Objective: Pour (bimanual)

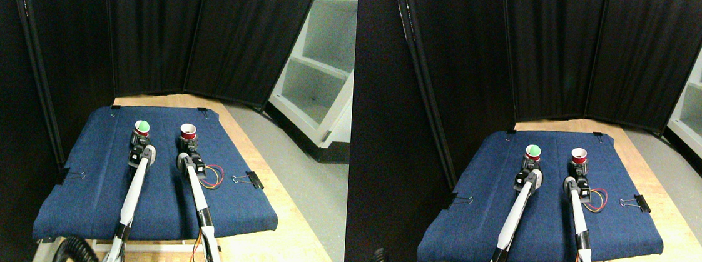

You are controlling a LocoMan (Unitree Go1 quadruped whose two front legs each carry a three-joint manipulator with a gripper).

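Each pincer's tip hides behind its cup (142, 127), grip unclear.

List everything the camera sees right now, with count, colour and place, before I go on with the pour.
cup with green ball: 1, red with green inside, far on the cloth, at the left gripper
empty cup: 1, red with white inside, far on the cloth, at the right gripper
cloth: 1, blue, covering the table
binder clips: at least 2 seen, black, cloth edges
screens: black, behind
shelf: 1, white, far right
left gripper: 1, dark
right gripper: 1, dark
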